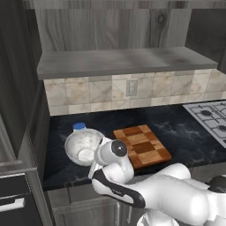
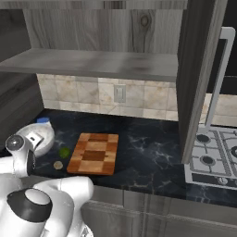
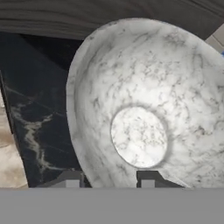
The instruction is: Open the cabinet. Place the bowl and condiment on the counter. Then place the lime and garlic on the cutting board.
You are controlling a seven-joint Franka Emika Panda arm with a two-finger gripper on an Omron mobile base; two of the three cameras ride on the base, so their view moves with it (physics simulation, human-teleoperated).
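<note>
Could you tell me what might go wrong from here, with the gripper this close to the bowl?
1. The gripper sits right at the rim of the bowl, which looks tilted on the counter; it could tip or slide as the hand moves.
2. The condiment stands just behind the bowl, so a shove might knock it over.
3. The lime and garlic lie loose beside the cutting board and near the arm, which could roll them away.
</note>
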